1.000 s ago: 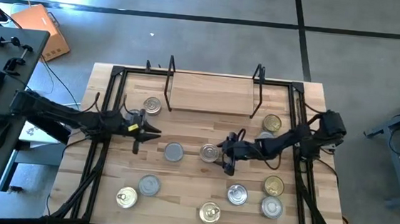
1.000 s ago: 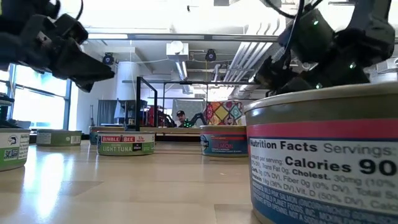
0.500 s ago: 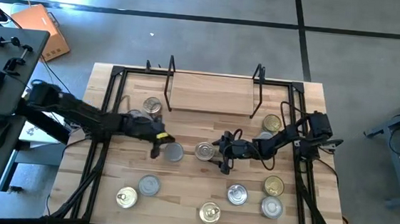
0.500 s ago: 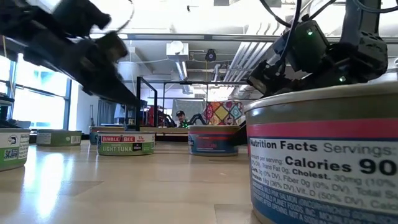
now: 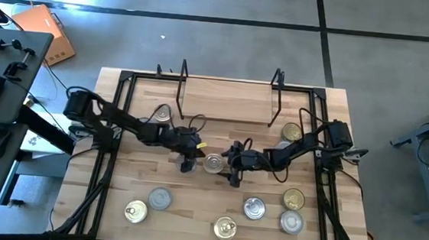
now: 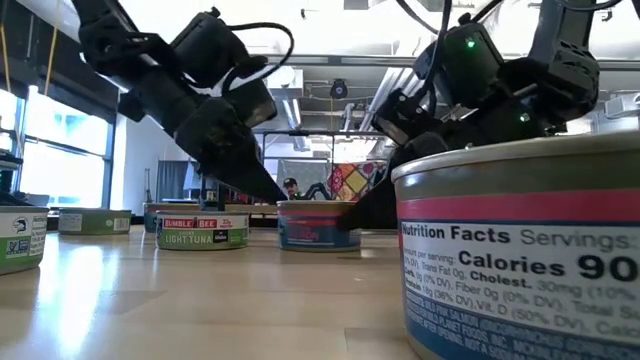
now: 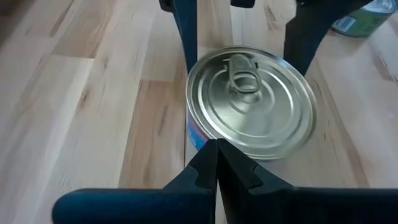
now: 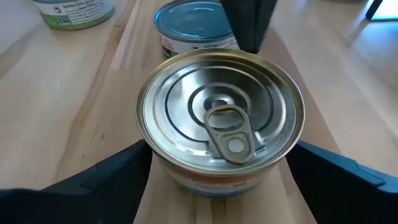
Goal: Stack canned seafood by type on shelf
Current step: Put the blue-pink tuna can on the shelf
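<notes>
A silver can with a pull-tab lid stands on the table's middle, in front of the shelf, a light board between black wire uprights. My right gripper comes from the table's right and has the can between its fingers. My left gripper comes from the left, shut, its tips at the can's left rim. It stands over a grey-lidded can just left of the silver one. Other cans lie scattered on the table. My right gripper has the silver can's side wall between its two wide-set fingers, one on each side. The fingers come slanting down from the table's right. The can stands upright with its bottom on the table. My left gripper's shut tips stand at the can's left rim; I cannot tell whether they touch it.
A silver-lidded can stands near the shelf's left end, a gold-lidded one near its right end. Several more cans stand along the near side. Black frame rails run along both table sides. One can fills the low view's right.
My left gripper has swung from the table's left side toward the middle, tipped downward and shut, ending at the silver can. My right gripper has gone a little toward the table's left, and the silver can has slid along the table with it, staying upright.
</notes>
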Controlling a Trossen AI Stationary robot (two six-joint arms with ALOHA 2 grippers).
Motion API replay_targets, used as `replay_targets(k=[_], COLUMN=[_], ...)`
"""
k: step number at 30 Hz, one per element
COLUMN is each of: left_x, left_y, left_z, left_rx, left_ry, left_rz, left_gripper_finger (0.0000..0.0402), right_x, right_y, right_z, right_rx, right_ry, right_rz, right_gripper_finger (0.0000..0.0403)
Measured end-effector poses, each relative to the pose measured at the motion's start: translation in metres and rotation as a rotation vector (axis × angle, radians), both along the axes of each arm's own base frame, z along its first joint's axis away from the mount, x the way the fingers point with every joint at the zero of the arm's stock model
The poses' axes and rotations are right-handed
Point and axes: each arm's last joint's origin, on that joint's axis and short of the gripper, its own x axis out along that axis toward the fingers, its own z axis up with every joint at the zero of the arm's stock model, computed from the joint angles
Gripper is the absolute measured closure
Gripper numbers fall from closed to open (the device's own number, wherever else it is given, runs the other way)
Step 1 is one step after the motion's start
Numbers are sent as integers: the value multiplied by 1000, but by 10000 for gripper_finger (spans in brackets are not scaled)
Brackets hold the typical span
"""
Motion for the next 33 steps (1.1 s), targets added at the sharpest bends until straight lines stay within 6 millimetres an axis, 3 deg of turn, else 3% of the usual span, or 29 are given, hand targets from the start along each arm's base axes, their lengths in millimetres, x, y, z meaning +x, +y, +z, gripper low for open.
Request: replay_targets(k=[22, 27, 33], left_x=[9, 5, -14], left_y=[3, 4, 6], left_z=[3, 23, 44], left_rx=[71, 120, 140], left_ry=[-82, -119, -38], left_rz=[67, 76, 65], left_gripper_finger=[401, 401, 401], right_x=[6, 6, 4], right_y=[-3, -4, -7], right_z=[2, 2, 0], right_rx=[-5, 19, 15], right_ry=[-1, -8, 10], right_rz=[-99, -133, -194], right_gripper_finger=[56, 95, 108])
